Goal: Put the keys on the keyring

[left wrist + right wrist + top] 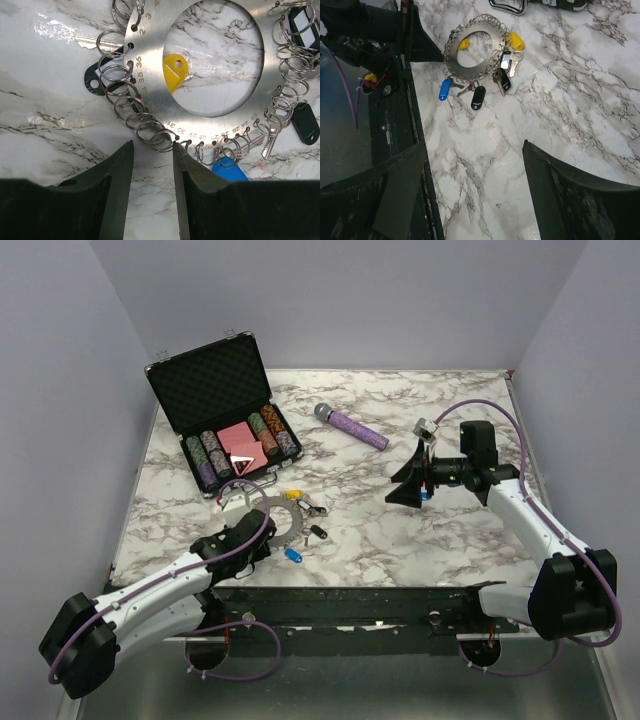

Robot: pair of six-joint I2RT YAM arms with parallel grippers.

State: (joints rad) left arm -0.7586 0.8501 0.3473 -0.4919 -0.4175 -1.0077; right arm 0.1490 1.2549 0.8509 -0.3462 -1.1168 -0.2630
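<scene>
The keyring (pixel 283 520) is a flat silvery numbered disc with a wide hole and small split rings round its edge, lying at the front left of the table. Keys lie round it: a blue one (pixel 293 554), a black one (pixel 320 532) and a yellow one (pixel 293 494). In the left wrist view the keyring (pixel 150 75) fills the top, with a yellow key (pixel 173 70) in its hole and a blue key (pixel 230 170) at its near edge. My left gripper (pixel 152 145) is open and empty, its right fingertip (pixel 176 147) at the disc's edge. My right gripper (pixel 410 485) is open, empty and far off to the right.
An open black case (pixel 215 375) with poker chips stands at the back left. A purple microphone (pixel 352 427) lies at the back middle. The right wrist view shows the keyring (pixel 451 55), the blue key (pixel 444 89), a black key (pixel 478 97) and the table's near edge (pixel 415 125).
</scene>
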